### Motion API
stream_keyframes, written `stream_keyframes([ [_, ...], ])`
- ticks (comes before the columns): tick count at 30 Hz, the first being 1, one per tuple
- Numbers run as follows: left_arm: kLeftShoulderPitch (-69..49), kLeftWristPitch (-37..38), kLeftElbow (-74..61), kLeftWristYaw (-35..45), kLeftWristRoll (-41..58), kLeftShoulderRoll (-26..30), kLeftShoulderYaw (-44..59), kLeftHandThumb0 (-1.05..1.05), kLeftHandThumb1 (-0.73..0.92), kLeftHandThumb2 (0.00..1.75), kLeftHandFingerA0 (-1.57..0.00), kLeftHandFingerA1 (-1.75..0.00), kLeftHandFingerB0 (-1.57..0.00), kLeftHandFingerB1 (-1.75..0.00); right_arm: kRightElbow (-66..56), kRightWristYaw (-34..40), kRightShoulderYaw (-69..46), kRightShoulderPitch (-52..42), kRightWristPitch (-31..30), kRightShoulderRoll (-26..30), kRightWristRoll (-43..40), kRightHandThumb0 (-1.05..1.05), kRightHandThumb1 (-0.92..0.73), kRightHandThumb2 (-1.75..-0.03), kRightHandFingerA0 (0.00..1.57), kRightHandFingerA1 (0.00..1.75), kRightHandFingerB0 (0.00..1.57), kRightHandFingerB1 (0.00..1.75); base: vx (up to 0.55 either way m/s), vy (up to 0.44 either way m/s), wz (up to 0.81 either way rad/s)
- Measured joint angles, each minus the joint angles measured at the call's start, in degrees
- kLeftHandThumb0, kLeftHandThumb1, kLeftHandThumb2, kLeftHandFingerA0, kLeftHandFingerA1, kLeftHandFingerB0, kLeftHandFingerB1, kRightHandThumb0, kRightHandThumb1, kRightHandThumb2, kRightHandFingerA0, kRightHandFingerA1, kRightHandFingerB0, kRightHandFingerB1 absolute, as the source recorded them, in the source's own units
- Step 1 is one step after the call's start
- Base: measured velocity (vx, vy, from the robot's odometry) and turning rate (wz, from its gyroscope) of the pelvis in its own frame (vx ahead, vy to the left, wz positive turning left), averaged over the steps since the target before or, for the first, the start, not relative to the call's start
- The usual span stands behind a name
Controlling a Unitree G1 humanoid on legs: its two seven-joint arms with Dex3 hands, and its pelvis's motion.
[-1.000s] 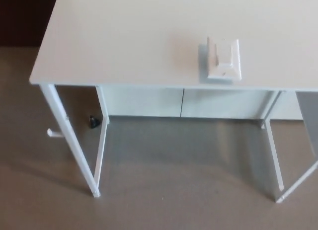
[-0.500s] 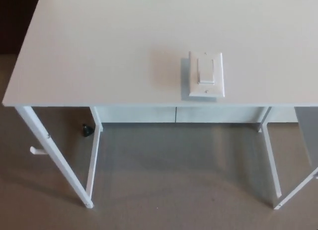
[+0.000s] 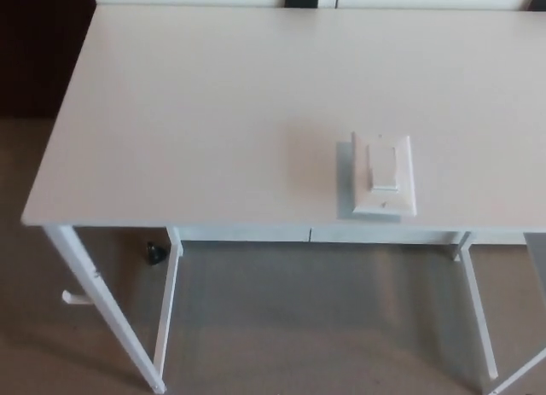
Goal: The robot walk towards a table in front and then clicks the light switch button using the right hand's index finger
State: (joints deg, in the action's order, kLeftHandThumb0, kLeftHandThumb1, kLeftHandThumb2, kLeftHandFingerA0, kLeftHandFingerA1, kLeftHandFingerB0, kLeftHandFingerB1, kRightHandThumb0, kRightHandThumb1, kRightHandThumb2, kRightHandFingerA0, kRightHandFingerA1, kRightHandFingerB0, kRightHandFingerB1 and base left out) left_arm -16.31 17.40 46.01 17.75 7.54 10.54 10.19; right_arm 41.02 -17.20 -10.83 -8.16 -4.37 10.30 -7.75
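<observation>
The switch (image 3: 384,175) lies flat near the front edge of the white worktop (image 3: 196,113), right of centre, probably so the right index finger can press straight down on its rocker once the robot stands close. No robot hand shows, so neither hand's state can be told. No writing or brand is readable.

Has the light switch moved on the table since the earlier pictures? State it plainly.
No. The light switch still sits close to the table's front edge, as before. The whole picture shifted, so the camera moved, not the switch.
</observation>
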Motion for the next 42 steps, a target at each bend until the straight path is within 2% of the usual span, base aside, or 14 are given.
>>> stream_keyframes([
  [3,-0.24,-0.26,-0.84,-0.18,-0.36,-1.33,-0.91,-0.26,0.58,0.57,-0.39,-0.41,-0.41,-0.39,0.00,0.07,0.29,0.42,-0.12,0.46,0.24,-0.40,-0.77,-0.63,0.05,0.43,0.00,0.24,0.14,-0.380,-0.10],
  [4,-0.34,-0.37,-1.07,-0.18,-0.44,-1.51,-1.08,-0.26,0.59,0.57,-0.39,-0.41,-0.40,-0.39,-0.06,0.07,0.28,0.44,-0.13,0.65,0.26,-0.46,-0.66,-0.82,0.05,0.45,0.00,0.22,0.10,-0.158,-0.03],
  [5,-0.42,-0.42,-1.24,-0.19,-0.52,-1.58,-1.21,-0.26,0.59,0.57,-0.39,-0.41,-0.39,-0.39,-0.18,0.06,0.29,0.43,-0.14,0.76,0.28,-0.41,-0.77,-0.62,0.05,0.44,0.00,0.27,0.08,-0.135,-0.01],
  [13,-0.34,-0.78,-2.33,-0.68,-0.68,-1.60,-1.93,-0.26,0.58,0.57,-0.39,-0.42,-0.40,-0.40,-0.69,-0.39,0.72,0.50,-0.29,1.03,0.45,-0.41,-0.76,-0.63,0.04,0.42,0.00,0.26,0.06,0.018,-0.08],
  [14,-0.27,-0.80,-2.33,-0.72,-0.68,-1.60,-1.94,-0.27,0.58,0.57,-0.40,-0.42,-0.41,-0.40,-0.92,-0.53,0.85,0.40,-0.36,1.06,0.47,-0.47,-0.62,-0.89,0.01,0.44,0.00,0.28,0.08,0.133,-0.08],
  [16,-0.19,-0.82,-2.29,-0.78,-0.67,-1.51,-1.91,-0.26,0.57,0.56,-0.41,-0.42,-0.42,-0.40,-1.06,-0.68,1.13,0.25,-0.38,1.22,0.55,-0.45,-0.67,-0.82,0.05,0.45,0.00,0.22,0.11,0.126,0.13],
  [17,0.04,-0.97,-2.26,-0.80,-0.70,-1.59,-2.00,-0.26,0.57,0.57,-0.40,-0.42,-0.41,-0.40,-1.19,-0.76,1.46,0.23,-0.37,1.33,0.66,-0.41,-0.77,-0.63,0.06,0.43,0.00,0.28,0.09,0.133,-0.33],
  [22,-0.06,-1.02,-2.28,-1.06,-0.71,-0.84,-1.90,-0.27,0.58,0.57,-0.40,-0.41,-0.40,-0.39,-1.26,-1.01,2.56,0.04,-0.34,1.10,0.83,-0.40,-0.77,-0.63,0.05,0.43,0.00,0.30,0.06,0.079,0.10],
  [23,-0.12,-1.02,-2.27,-1.08,-0.72,-0.84,-1.95,-0.27,0.58,0.57,-0.40,-0.41,-0.40,-0.39,-1.27,-1.03,2.62,0.15,-0.31,1.23,0.83,-0.29,-0.76,-1.19,0.03,0.54,0.00,0.52,0.00,0.000,0.00],
  [30,-0.15,-1.02,-2.13,-1.16,-0.72,-0.84,-2.05,-0.28,0.57,0.57,-0.42,-0.42,-0.42,-0.39,-1.24,-1.01,3.41,0.19,-0.31,1.39,1.08,-0.29,-0.75,-1.19,0.03,0.54,0.01,0.52,0.01,-0.010,0.02],
  [31,-0.16,-1.02,-2.13,-1.19,-0.72,-0.85,-2.07,-0.28,0.57,0.56,-0.42,-0.42,-0.42,-0.40,-1.24,-1.01,3.49,0.18,-0.31,1.40,1.12,-0.46,-0.68,-0.78,0.08,0.52,0.01,0.25,0.00,0.000,0.00],
  [32,-0.17,-1.02,-2.11,-1.21,-0.72,-0.85,-2.07,-0.27,0.57,0.56,-0.41,-0.42,-0.42,-0.40,-1.24,-1.01,3.57,0.18,-0.31,1.40,1.17,-0.42,-0.76,-0.62,0.10,0.50,0.03,0.30,0.00,0.000,0.00],
  [41,-0.20,-1.06,-2.12,-1.31,-0.70,-0.85,-2.02,-0.27,0.58,0.57,-0.41,-0.41,-0.41,-0.39,-3.96,-1.15,5.98,-0.82,-0.30,1.88,2.37,-0.39,-0.71,-0.63,0.15,0.53,0.07,0.30,0.00,0.000,0.00],
  [42,-0.29,-1.08,-2.19,-1.32,-0.70,-0.85,-2.02,-0.27,0.58,0.57,-0.41,-0.41,-0.41,-0.39,-6.06,-1.08,6.70,-1.85,-0.17,1.89,2.78,-0.43,-0.65,-0.75,0.18,0.58,0.05,0.37,0.00,0.000,0.00],
])
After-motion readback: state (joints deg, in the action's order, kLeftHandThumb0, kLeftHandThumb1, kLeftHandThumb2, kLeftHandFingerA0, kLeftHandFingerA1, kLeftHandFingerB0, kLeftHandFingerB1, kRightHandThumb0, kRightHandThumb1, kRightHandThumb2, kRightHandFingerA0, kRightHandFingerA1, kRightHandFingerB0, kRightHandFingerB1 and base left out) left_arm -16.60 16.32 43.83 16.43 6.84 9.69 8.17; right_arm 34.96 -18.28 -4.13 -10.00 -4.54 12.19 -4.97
